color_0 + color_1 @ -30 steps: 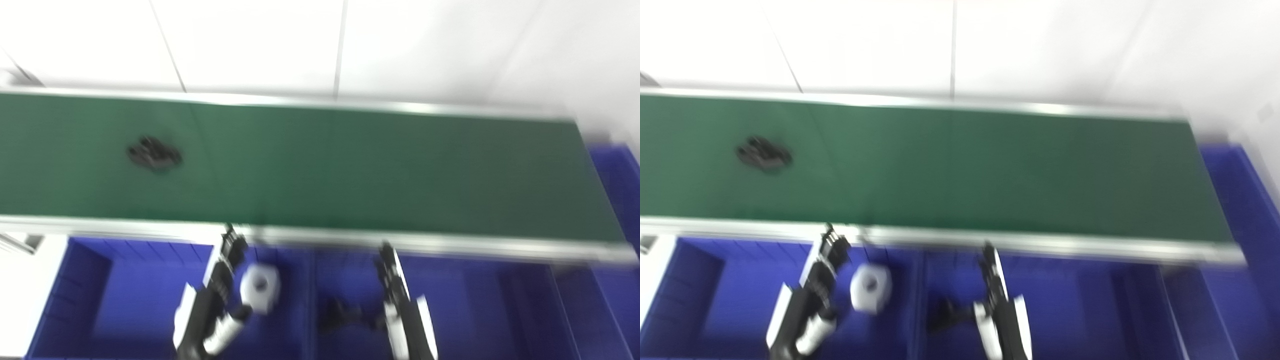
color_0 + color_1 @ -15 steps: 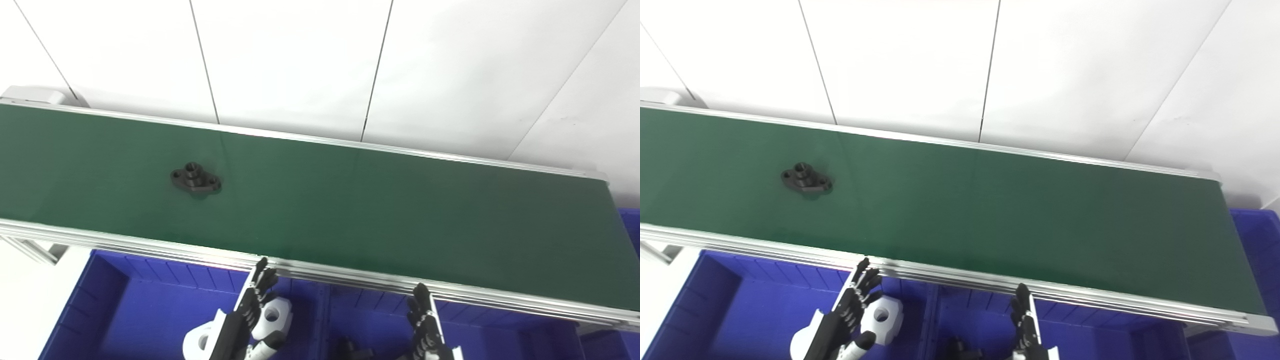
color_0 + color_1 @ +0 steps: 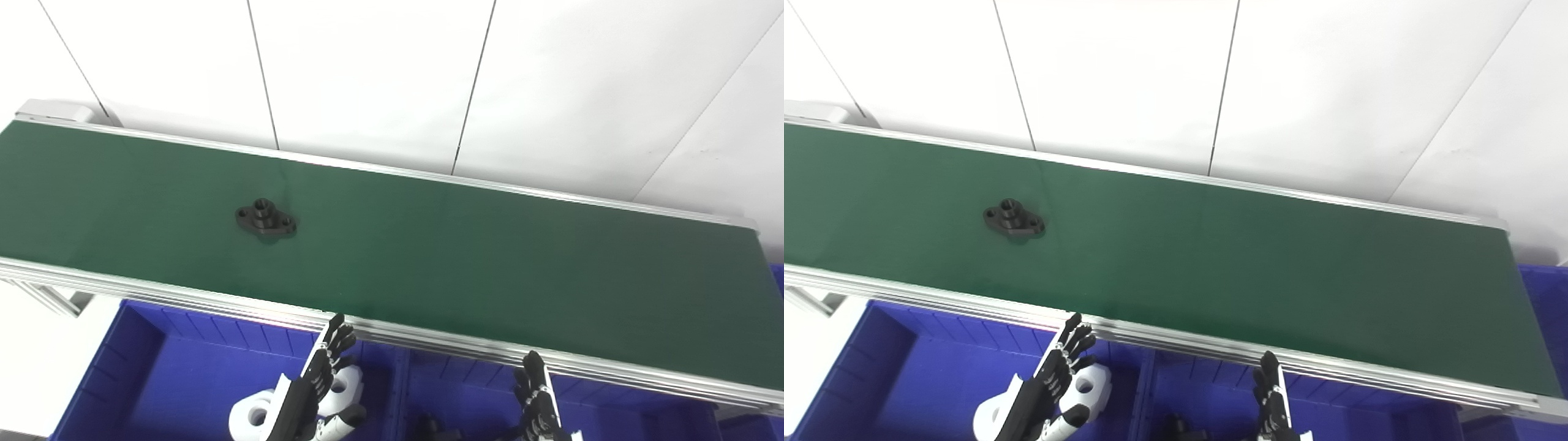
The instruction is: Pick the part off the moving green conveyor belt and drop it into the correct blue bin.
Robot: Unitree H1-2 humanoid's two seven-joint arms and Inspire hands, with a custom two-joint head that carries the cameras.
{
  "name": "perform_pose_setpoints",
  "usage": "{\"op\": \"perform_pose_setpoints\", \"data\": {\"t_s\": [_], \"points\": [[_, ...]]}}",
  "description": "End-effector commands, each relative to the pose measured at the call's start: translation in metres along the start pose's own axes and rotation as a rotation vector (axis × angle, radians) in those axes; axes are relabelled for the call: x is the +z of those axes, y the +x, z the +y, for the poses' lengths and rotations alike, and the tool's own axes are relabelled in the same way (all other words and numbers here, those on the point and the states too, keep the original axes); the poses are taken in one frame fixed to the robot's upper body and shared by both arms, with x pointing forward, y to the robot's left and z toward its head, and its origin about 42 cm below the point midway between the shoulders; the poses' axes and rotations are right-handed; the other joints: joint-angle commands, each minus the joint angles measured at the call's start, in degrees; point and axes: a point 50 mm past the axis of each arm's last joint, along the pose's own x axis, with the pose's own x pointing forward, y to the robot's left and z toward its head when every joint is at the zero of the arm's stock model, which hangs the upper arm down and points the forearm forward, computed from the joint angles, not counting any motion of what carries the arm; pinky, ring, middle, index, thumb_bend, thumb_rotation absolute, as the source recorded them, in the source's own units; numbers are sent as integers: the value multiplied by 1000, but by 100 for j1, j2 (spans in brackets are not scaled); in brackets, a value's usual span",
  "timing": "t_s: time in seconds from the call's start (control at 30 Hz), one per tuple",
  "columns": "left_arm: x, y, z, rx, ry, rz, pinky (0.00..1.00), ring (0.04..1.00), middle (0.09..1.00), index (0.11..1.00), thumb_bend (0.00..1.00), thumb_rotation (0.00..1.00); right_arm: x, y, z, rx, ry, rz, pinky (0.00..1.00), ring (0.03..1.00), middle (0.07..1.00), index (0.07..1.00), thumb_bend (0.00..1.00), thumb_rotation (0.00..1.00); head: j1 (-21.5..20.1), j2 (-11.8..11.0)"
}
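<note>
White wall panels behind; green conveyor belt [image 3: 490, 257] crossed by black flanged part [image 3: 266, 220], left of centre.
Part is judged rigid, light; central boss is best pinched; left hand [image 3: 315, 383] and right hand [image 3: 536, 401] are held splayed, empty, over blue bins [image 3: 153, 367].

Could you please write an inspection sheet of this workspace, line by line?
Surface: green conveyor belt, bare apart from one part.
Job's things: black part lying on the belt's left portion; blue bins below the near rail.
Clutter: white parts in the left bin; a dark part in the middle bin.
Hands: left hand and right hand open, over the bins, holding nothing.
Cables: nothing seen.
Surroundings: white panelled wall.
</note>
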Motion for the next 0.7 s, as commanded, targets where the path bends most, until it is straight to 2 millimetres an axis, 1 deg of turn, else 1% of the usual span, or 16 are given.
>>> {"op": "perform_pose_setpoints", "data": {"t_s": [0.0, 0.1, 0.2, 0.27, 0.33, 0.37, 0.43, 0.47, 0.6, 0.63, 0.67], "points": [[9, 2, -1, 6, 2, -67, 827, 914, 943, 972, 845, 705, 12, -2, 0, 10, -13, -83, 1000, 989, 1000, 1000, 771, 986, 1, -6], [10, 2, -2, 12, 17, -72, 810, 911, 940, 970, 848, 717, 12, -2, -1, 8, -27, -89, 1000, 977, 994, 1000, 766, 977, -33, 4], [8, 2, -1, 8, 21, -70, 823, 913, 944, 973, 847, 725, 14, -2, 0, 7, -26, -100, 1000, 988, 996, 1000, 782, 962, -33, 4], [9, 2, -1, 4, 21, -72, 840, 921, 951, 977, 839, 721, 20, 0, -1, 4, -31, -118, 1000, 995, 997, 1000, 804, 937, -65, 23], [10, 2, -2, 8, 35, -79, 827, 918, 951, 981, 835, 731, 28, 2, -1, -2, -49, -142, 1000, 994, 990, 1000, 828, 921, -81, 35], [10, 2, -3, 7, 30, -80, 817, 915, 948, 978, 839, 729, 32, 3, -2, -9, -65, -155, 1000, 982, 980, 1000, 838, 912, -81, 35], [11, 3, -3, 7, 22, -82, 831, 920, 952, 981, 838, 719, 40, 5, -1, -28, -97, -178, 1000, 950, 949, 987, 875, 912, -105, 39], [11, 3, -3, 5, 20, -82, 833, 921, 952, 982, 838, 719, 42, 5, -1, -34, -104, -184, 1000, 949, 948, 986, 876, 911, -105, 39], [10, 5, -5, 4, 16, -83, 833, 925, 951, 985, 849, 722, 60, 20, 0, -41, -156, -241, 1000, 945, 935, 977, 871, 891, -105, 34], [10, 6, -5, 2, 15, -84, 832, 924, 950, 986, 852, 723, 66, 29, 0, -45, -191, -266, 1000, 941, 930, 975, 872, 885, -100, 17], [10, 6, -5, -1, 12, -84, 833, 925, 950, 985, 869, 726, 73, 38, 0, -48, -223, -287, 964, 922, 923, 977, 873, 864, -105, 2]]}}
